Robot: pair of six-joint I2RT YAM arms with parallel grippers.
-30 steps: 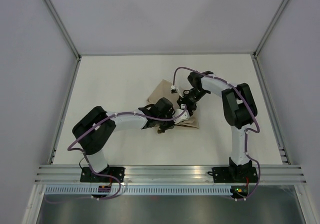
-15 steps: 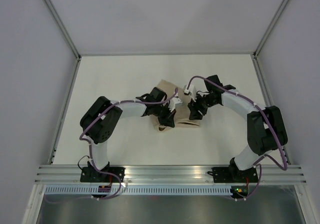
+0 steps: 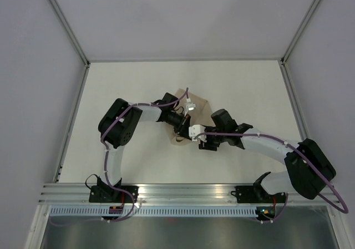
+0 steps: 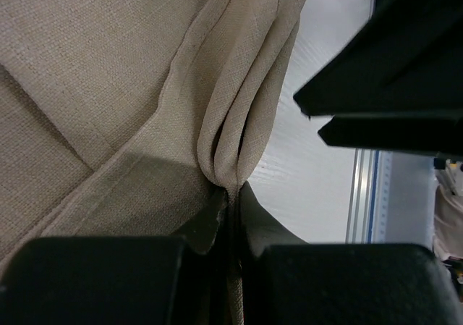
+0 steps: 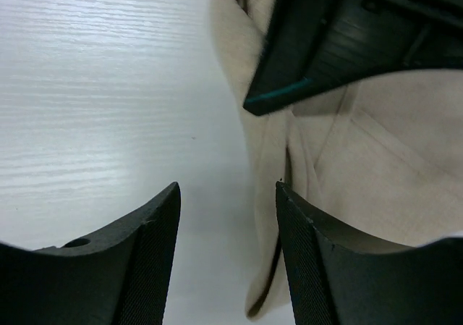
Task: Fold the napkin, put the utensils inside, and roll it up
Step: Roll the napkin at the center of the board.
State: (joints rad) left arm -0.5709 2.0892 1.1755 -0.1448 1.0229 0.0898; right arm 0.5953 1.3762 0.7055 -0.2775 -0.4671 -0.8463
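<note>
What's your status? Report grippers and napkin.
Left gripper shut, pinching a napkin fold. Right gripper open, empty, at the napkin's edge. Fork not in sight; left gripper close ahead of right.

You can read no text, label, brand, number or sign in any view. The white cable fittings (image 3: 195, 131) just beside the napkin (image 3: 201, 101) are too small for you to make out any marking.
</note>
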